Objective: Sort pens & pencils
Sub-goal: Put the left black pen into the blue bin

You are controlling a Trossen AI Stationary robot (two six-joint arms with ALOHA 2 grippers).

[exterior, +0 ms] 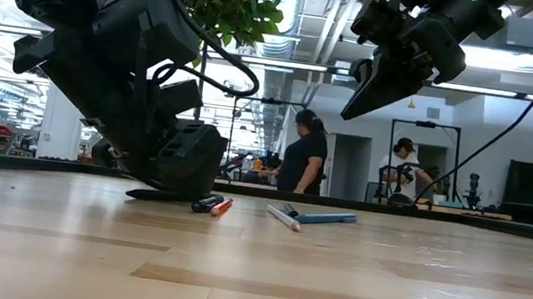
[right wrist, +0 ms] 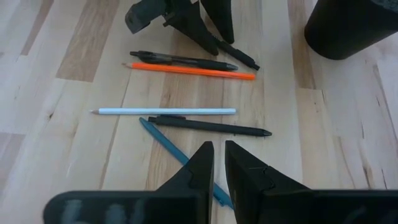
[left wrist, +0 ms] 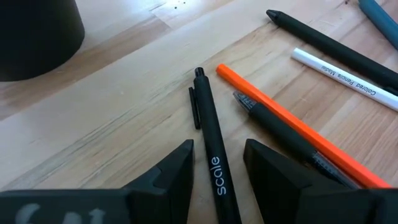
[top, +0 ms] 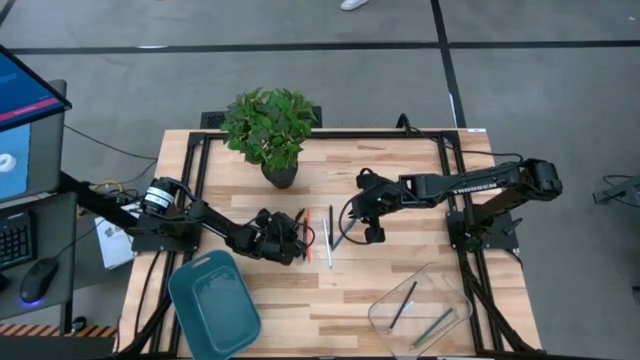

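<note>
Several pens and pencils lie flat on the wooden table. In the left wrist view I see a black pen marked "scale" [left wrist: 214, 168], an orange pencil [left wrist: 280, 115], a dark pen [left wrist: 286, 134] beside it, a white pencil [left wrist: 342, 71] and a black pen [left wrist: 323, 40]. A teal pen [right wrist: 165, 143] lies nearest my right gripper. My left gripper [left wrist: 217, 165] is open and down at the table [top: 285, 242], with one finger on each side of the "scale" pen and a gap showing on both sides. My right gripper [right wrist: 218, 168] is slightly open with nothing in it and raised [exterior: 368, 96] above the teal pen.
A potted plant [top: 270, 130] stands at the far side of the table. A teal bin [top: 213, 305] sits near left. A clear container [top: 420, 310] near right holds two pens. People stand in the room behind the table [exterior: 301, 154].
</note>
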